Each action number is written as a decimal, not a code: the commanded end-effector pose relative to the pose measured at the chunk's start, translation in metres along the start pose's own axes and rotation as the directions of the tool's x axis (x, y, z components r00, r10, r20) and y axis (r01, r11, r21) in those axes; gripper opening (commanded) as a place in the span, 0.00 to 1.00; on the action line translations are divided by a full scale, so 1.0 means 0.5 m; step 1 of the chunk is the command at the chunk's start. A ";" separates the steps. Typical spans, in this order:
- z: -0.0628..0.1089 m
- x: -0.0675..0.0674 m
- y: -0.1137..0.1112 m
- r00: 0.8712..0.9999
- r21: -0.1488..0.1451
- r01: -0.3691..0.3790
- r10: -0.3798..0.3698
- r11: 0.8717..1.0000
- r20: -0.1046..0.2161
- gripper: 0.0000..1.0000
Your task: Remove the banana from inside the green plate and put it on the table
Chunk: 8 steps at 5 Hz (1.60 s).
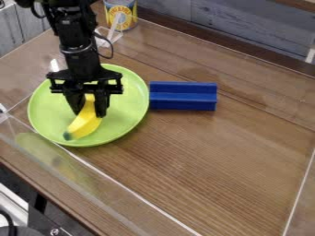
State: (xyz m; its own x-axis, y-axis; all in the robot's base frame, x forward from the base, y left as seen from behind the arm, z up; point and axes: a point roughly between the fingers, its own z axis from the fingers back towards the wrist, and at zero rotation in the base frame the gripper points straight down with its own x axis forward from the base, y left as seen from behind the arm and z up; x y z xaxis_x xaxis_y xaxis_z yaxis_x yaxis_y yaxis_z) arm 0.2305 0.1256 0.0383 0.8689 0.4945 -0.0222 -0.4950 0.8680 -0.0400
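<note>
The banana (83, 127) is small, yellow and curved, with a greenish tip pointing to the lower left. It lies inside the lime-green plate (47, 111) at the left of the brown wood-grain table (209, 157). My black gripper (88, 104) points straight down over the plate, its fingers shut on the banana's upper end. The banana's lower half shows below the fingers; its top end is hidden between them.
A blue rectangular block (183, 95) lies on the table just right of the plate. A yellow and white container (118, 16) stands at the back. Low clear acrylic walls (50, 157) border the tabletop in front and at the left.
</note>
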 end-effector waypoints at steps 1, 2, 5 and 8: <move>0.047 0.018 0.000 0.998 0.001 0.003 -0.003 1.000 0.060 0.00; 0.061 0.016 -0.006 0.998 -0.002 0.009 -0.009 1.000 0.056 0.00; 0.102 0.006 -0.036 0.998 -0.011 0.046 -0.046 0.999 0.048 0.00; 0.132 -0.012 -0.079 0.991 -0.024 0.130 -0.129 0.991 0.043 0.00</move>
State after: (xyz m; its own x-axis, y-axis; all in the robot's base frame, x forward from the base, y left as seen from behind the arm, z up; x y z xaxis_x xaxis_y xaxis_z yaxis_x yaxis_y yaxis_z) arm 0.2367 0.0889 0.0861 0.9220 0.3834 -0.0538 -0.3864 0.9200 -0.0655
